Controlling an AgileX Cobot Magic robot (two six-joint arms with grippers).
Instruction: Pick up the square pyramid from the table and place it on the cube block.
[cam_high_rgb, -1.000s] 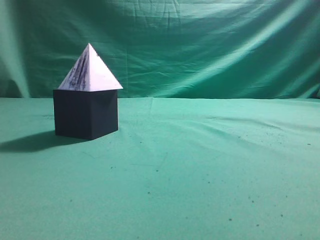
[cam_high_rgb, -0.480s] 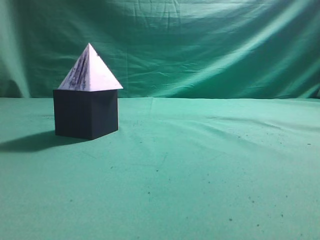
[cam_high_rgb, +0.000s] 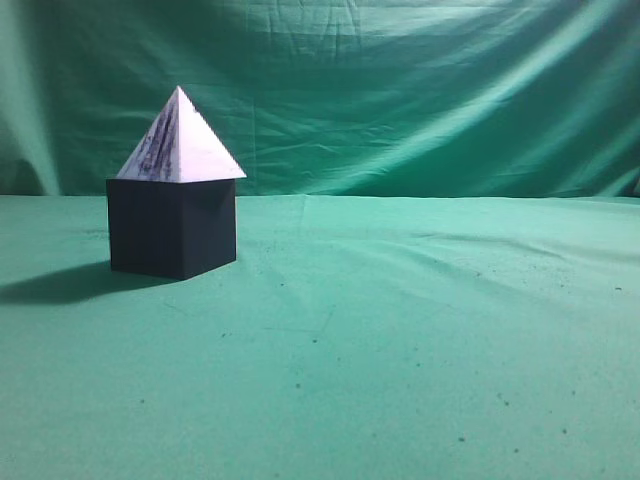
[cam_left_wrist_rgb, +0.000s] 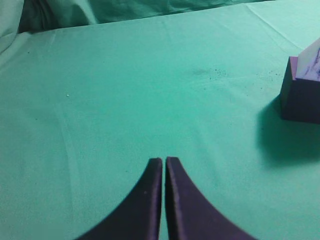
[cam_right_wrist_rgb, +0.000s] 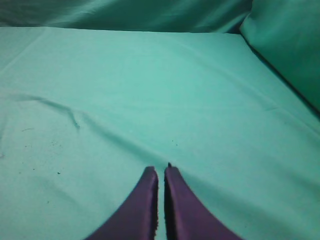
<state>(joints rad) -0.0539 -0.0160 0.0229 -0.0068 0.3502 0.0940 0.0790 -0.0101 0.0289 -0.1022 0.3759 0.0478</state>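
Table is green cloth w/ small dark specks, wrinkled. Its far edge meets a hanging green backdrop. In the exterior view the whole right and near part of the cloth is bare, lots of room; only the far-left area is occupied.

Cube block sits near the far-left part of the worktop, one vertical edge turned toward the cam. Square pyramid rests on top of it, upright, apex up, base about matching the cube's top. Scribbled face points left, plain pale face right. Shadow falls left of the cube onto the cloth.

Left gripper has its dark fingertips pressed together, holding nothing, over bare cloth. In the left wrist view the cube w/ pyramid is well apart from it, at the right frame edge, both cut off there. Only a corner of the pyramid shows.

Right gripper also closed, tips touching or nearly so, nothing between. It's over bare cloth w/ a crease on the left; backdrop rises at the far-right corner. No cube or pyramid in that view.

Neither arm shows in the exterior view.
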